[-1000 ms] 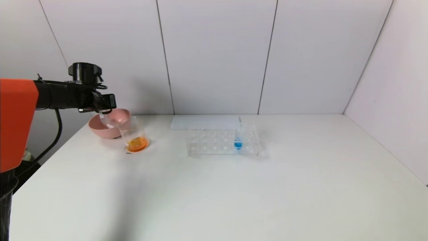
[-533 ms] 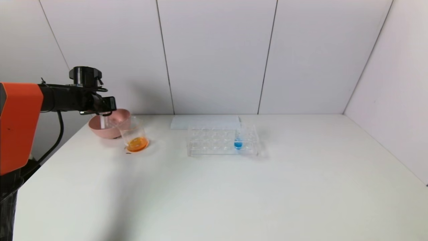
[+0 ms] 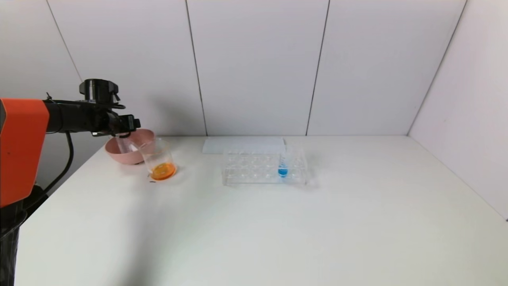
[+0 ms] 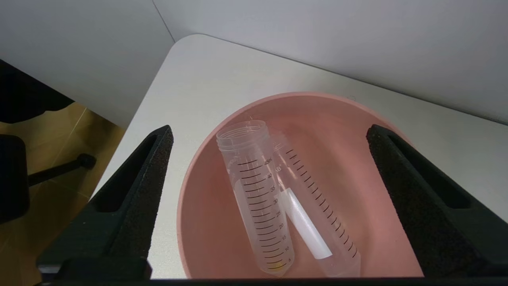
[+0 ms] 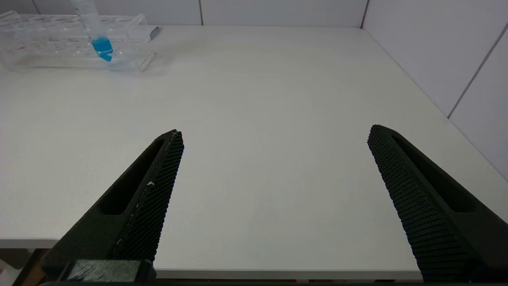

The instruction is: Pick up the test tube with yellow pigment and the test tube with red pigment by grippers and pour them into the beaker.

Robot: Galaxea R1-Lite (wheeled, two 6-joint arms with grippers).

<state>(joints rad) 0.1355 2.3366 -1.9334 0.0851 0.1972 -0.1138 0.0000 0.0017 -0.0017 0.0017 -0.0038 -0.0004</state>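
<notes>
My left gripper [image 3: 126, 134] [image 4: 270, 128] hangs open over the pink bowl [image 3: 115, 153] [image 4: 186, 206], with nothing between its fingers. Two drained clear tubes lie side by side in the bowl. One tube [image 4: 254, 198] keeps a yellow trace at its tip; the other tube [image 4: 321, 222] carries a white label and shows no colour. No tube in view holds red pigment. The beaker [image 3: 158, 159] stands just right of the bowl with orange liquid at its bottom. My right gripper [image 5: 276, 130] is open and empty above the table's near right edge, outside the head view.
A clear tube rack [image 3: 254, 169] [image 5: 47, 47] stands mid-table with a blue-liquid tube [image 3: 282, 167] [image 5: 99, 39] upright in it. A flat white sheet [image 3: 243, 145] lies behind the rack. The bowl sits near the table's far left corner, close to the wall.
The left gripper was shut on a clear tube held over the bowl. Its jaws have since spread wide, and the tube now lies in the bowl.
</notes>
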